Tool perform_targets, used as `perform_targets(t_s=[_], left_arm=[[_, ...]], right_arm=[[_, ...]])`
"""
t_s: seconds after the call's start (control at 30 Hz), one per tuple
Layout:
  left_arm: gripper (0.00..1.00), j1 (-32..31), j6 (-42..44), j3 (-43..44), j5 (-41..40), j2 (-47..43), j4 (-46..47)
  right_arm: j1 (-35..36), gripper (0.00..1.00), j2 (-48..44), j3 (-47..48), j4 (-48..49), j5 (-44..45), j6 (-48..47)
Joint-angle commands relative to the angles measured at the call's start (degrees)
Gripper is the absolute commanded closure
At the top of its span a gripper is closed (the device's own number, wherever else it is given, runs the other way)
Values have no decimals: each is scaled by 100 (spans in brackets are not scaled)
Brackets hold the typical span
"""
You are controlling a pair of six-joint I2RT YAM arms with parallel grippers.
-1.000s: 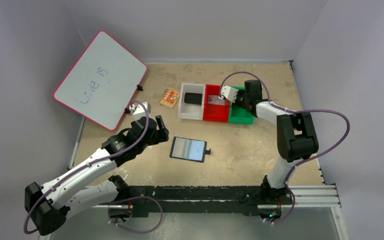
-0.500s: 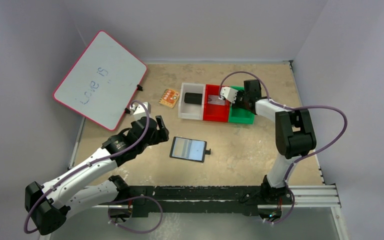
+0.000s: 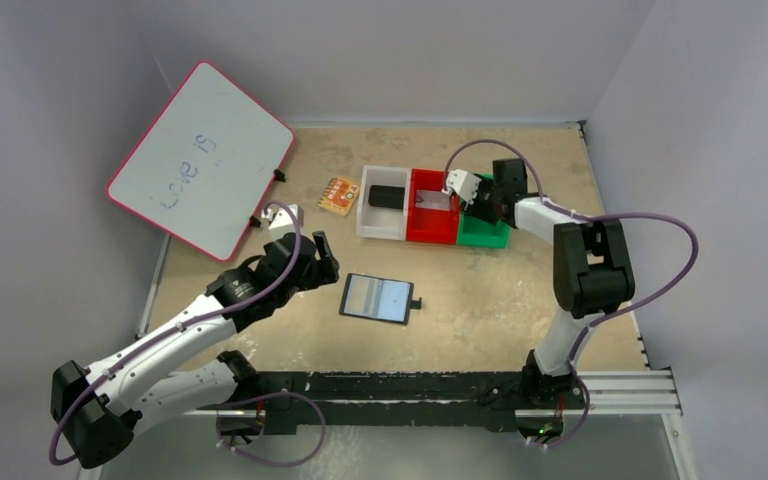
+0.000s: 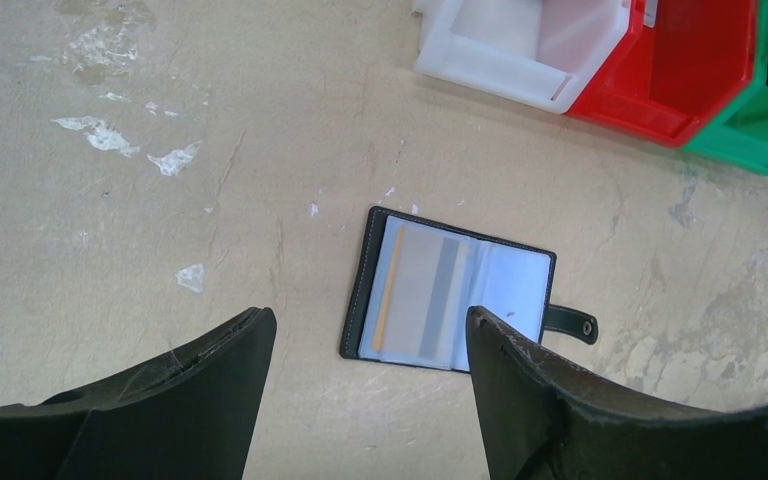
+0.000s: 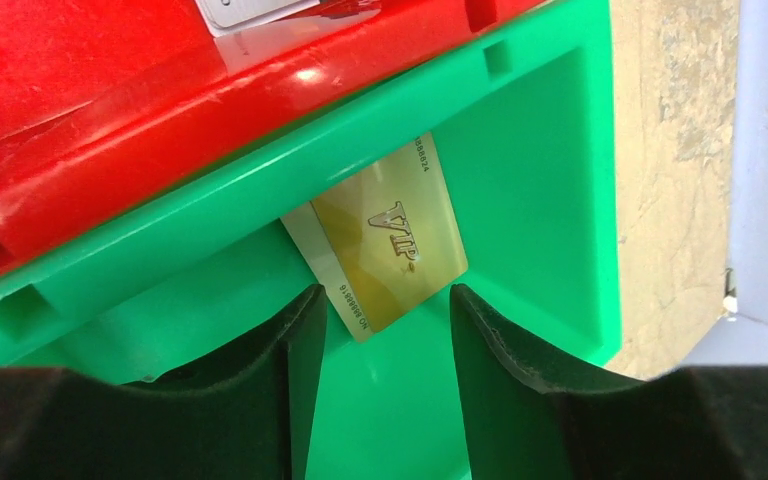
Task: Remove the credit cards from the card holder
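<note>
Beige tabletop [image 3: 520,300], centre: open black folding card holder [image 4: 447,290], silver-grey plastic card [image 4: 422,295] inside, left hand [image 4: 368,318] spread beside it. Right hand [image 5: 385,300], spread, straddles the gold plastic card [image 5: 395,235] in the green bin [image 5: 550,200]; withdrawing may snag it.

The left arm [image 3: 165,345] has white tubular links between chunky black joint housings, and a thin mauve-grey cable [image 3: 298,235] loops along it. The right arm [image 3: 582,268] is built alike, its own purple-grey cable [image 3: 697,252] arching wide. A small white block [image 3: 460,186] tops each wrist. The left fingers [image 4: 185,400] and right fingers [image 5: 525,375] are broad, curved and matte black, with scuffed edges.
</note>
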Motion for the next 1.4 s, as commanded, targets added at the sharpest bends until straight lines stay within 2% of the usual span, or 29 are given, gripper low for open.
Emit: perform_targets(t_s=[0.0,0.13,0.3,0.4,0.5,0.57,0.63,0.7,0.73,0.77,0.83,0.93,1.37], left_arm=[[30,0,-12,131,66,7,262],[30,0,-54,104,80,-8,237],[30,0,-98,103,89,-17,277],[31,1,-129,98,89,43,333],[31,0,-161,107,73,120,344],[31,0,-196,93,48,143,347],[31,0,-208,71,30,160,364],[31,4,-196,83,20,175,341],[31,2,-189,91,7,192,326],[32,0,-186,106,-2,205,299],[32,0,-206,118,-44,207,231],[32,0,-258,110,-109,157,184],[32,0,-327,144,-158,192,121]], right_arm=[[-73,49,-200,232,56,-182,589],[-78,50,-388,167,263,-282,807],[-78,48,-1228,-20,803,-484,1506],[-79,44,-1732,3,1361,-40,3209],[-82,44,-1861,366,736,578,5015],[-82,50,-1792,550,89,752,6225],[-82,66,-1613,638,-602,768,7173],[-82,79,-1495,443,-835,513,7732],[-82,86,-1502,280,-732,529,7883],[-76,89,-1538,132,-597,522,8107],[-65,89,-1664,-228,-273,249,8459],[-56,97,-1584,-451,-45,93,8722],[18,100,-413,114,-627,842,8434]])
